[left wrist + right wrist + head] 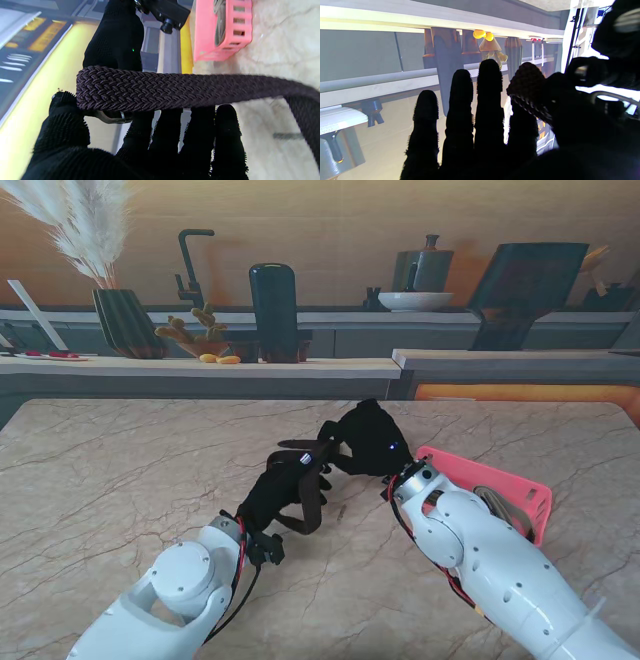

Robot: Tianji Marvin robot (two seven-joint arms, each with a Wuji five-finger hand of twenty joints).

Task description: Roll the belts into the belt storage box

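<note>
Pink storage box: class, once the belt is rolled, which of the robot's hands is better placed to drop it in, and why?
Probably the right hand: the pink box sits beside the right arm, while the left hand is farther away, across the belt.

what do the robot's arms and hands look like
Both arms are glossy white, rounded shells with round joint caps. The left hand and right hand wear black knit gloves with bristly fingers. Black cables run along the left wrist; red wiring shows at the right.
</note>
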